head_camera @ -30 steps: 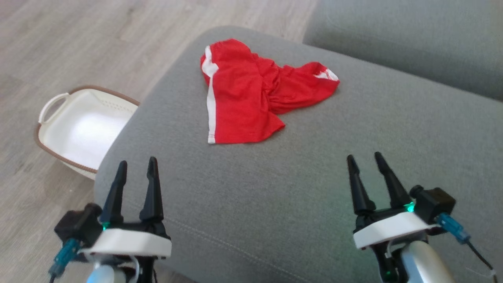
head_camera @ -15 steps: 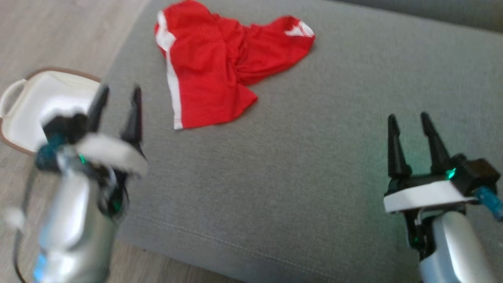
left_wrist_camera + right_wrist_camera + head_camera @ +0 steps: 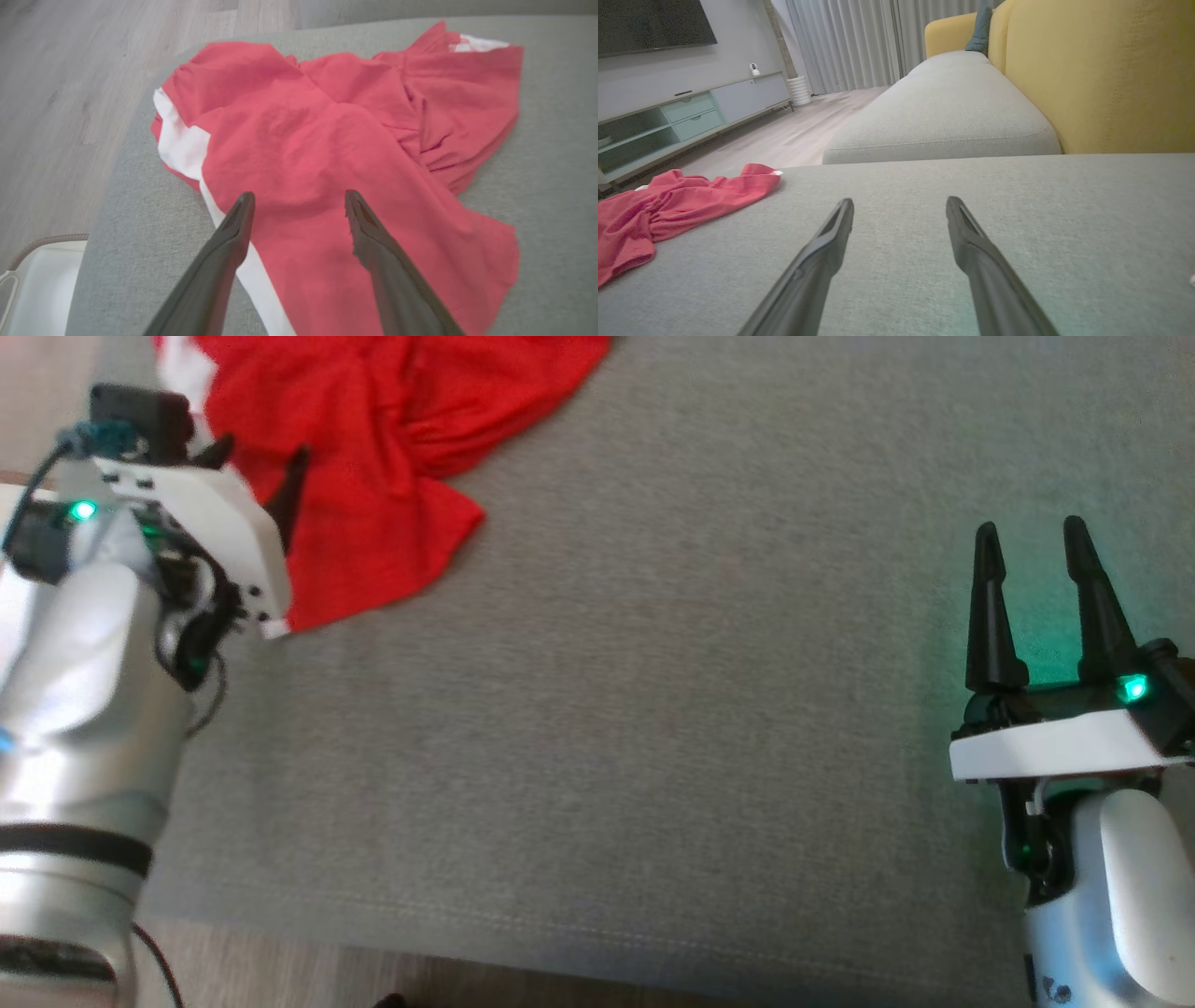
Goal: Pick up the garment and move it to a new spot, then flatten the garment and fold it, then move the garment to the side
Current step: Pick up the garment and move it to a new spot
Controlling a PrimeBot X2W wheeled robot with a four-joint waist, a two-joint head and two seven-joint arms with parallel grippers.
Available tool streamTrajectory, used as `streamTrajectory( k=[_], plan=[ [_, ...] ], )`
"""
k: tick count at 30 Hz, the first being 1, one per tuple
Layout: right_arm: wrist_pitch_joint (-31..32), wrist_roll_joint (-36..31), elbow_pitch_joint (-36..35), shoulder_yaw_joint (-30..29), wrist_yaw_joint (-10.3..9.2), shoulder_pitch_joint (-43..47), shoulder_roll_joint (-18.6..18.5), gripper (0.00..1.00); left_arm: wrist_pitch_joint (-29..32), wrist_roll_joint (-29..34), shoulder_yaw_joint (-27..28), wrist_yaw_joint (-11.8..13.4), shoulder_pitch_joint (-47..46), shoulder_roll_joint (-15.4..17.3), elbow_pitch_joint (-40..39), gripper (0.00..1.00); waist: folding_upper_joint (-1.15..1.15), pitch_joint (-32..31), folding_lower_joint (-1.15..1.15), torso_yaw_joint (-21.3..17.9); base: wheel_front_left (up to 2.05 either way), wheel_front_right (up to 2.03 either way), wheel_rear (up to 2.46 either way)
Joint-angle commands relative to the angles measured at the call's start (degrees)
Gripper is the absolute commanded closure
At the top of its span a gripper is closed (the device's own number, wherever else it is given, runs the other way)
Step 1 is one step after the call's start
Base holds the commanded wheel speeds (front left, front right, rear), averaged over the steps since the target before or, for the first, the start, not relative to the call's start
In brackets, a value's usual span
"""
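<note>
The crumpled red cloth garment with a white side stripe (image 3: 373, 448) lies upper left on the grey fabric sofa cushion (image 3: 653, 709), stretching up and rightward. The left hand (image 3: 260, 462), nearer, hangs over its near edge, fingers spread wide, holding nothing. The right hand (image 3: 1029, 532), lower right, is equally open, well apart.

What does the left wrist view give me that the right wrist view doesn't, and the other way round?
Left wrist adds: the left gripper, open, its fingers spread over the red garment, and a corner of the white basket on the floor beside the grey cushion. Right wrist adds: the right gripper, open over bare cushion, the yellow sofa back, curtains and a TV cabinet. Both share: the garment lying crumpled on the cushion, and wood floor.
</note>
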Motion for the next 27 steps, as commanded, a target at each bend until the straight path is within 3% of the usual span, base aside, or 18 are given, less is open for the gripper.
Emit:
streamTrajectory(
  k=[1, 12, 18, 19, 20, 27],
  plan=[
    [0.0, -0.1, -2.5, 1.4, -0.05, -1.6, -0.1, 0.00, 0.4, -0.4, 0.5, 0.0, -3.5, 4.1, -0.1, 0.00, 0.00, 2.7, -0.02, -2.7, 0.00, 0.00, 0.00],
    [-1.4, 1.3, -3.2, 1.4, -0.05, -3.2, -0.1, 0.00, 4.2, -6.0, -6.1, 0.0, -11.2, 8.1, 9.8, 0.00, 0.00, 7.0, -0.02, -8.1, 0.00, 0.00, 0.00],
    [-2.1, 1.5, -3.3, 1.2, -0.05, -3.7, -0.1, 0.00, 5.9, -7.1, -8.3, 0.0, -13.6, 8.4, 14.6, 0.00, 0.00, 8.5, -0.02, -9.3, 0.00, 0.00, 0.00],
    [-2.1, 1.5, -3.3, 1.1, -0.05, -3.7, -0.1, 0.00, 6.8, -7.6, -8.8, 0.0, -13.7, 8.2, 15.2, 0.23, 0.00, 8.6, -0.02, -9.4, 0.00, 0.00, 0.00],
    [-2.2, 1.5, -3.2, 1.1, -0.05, -3.7, -0.1, 0.00, 7.6, -8.1, -9.3, 0.0, -13.7, 8.0, 15.5, 1.00, 0.00, 8.6, -0.02, -9.4, 0.00, 0.00, 0.00],
    [-2.9, 2.2, -1.4, 1.2, -0.05, -3.8, -0.1, 0.00, 3.8, -10.2, -9.8, 0.0, -14.0, 7.7, 17.5, 1.00, 0.00, 5.4, -0.02, -8.5, 0.00, 0.00, 0.00]
  ],
)
